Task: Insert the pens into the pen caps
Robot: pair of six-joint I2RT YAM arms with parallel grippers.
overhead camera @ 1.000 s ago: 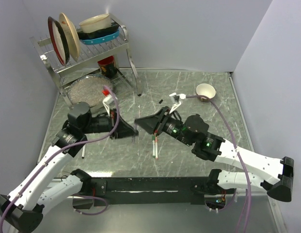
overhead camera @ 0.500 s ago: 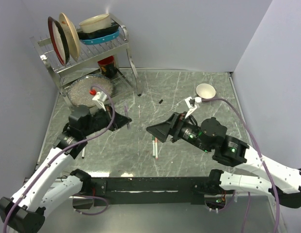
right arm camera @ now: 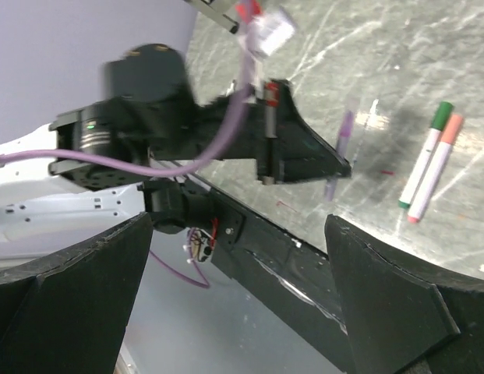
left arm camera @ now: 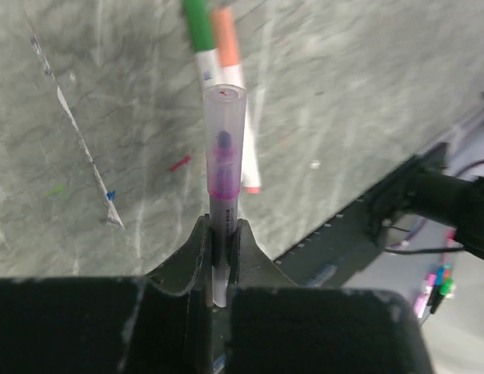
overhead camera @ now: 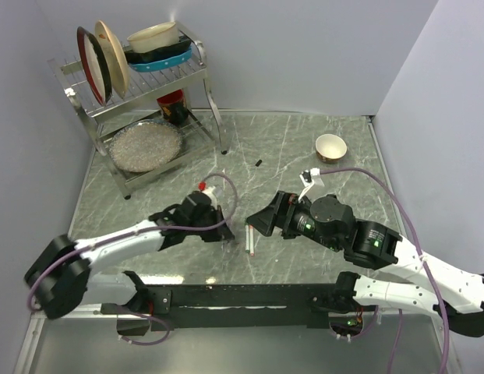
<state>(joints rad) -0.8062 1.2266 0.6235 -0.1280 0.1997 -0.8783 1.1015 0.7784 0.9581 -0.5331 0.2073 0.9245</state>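
Violet-tinted clear plastic forms the pen [left arm camera: 224,148] that the left gripper [left arm camera: 220,234] pinches at its lower part, with the jaws closed tight on it. The pen sticks out past the fingertips over the counter [overhead camera: 288,140]. A darker purple core shows inside the tube, and I cannot tell whether its far end is capped. From above this pen is almost lost against the black gripper. The right gripper [right arm camera: 240,226] is spread wide and holds nothing. In its own camera only its two dark, matte, wedge-shaped fingers [right arm camera: 78,288] show, cut off by the lower edge. Just beside the tips of both grippers, toward the near edge of the counter, two slim white-barrelled pens lie close side by side: a green-capped pen [right arm camera: 422,160] and an orange-capped pen [right arm camera: 435,170]. In the left wrist view they are blurred, and the held pen covers part of their barrels. The counter looks like grey-green stone with pale veins and fine scratches. Farther back lies a small black piece [overhead camera: 258,163], too small to name with certainty.
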